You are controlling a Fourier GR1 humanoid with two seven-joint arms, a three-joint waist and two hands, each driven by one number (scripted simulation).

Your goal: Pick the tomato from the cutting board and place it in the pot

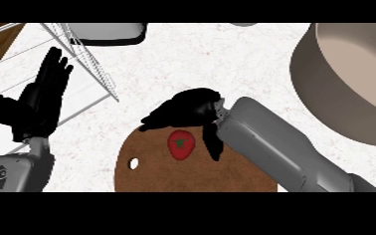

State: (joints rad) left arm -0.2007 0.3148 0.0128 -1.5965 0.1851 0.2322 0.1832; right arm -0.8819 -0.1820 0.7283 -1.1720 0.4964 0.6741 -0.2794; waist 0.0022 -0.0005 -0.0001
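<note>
the tomato [180, 145] lies on the board [220, 172], near its far edge. our right hand [187, 110] hangs just over it, fingers draped past the tomato's far side and the thumb down beside its right; nothing is curled round it yet, so we read the hand as open and about to close. our left hand [44, 92] rests open at the left, fingers up, beside the rack [88, 59]. the pot [330, 79] waits at the right. we judge the risk thus: a round tomato may roll off the board if the fingers nudge it before the thumb meets it.
</note>
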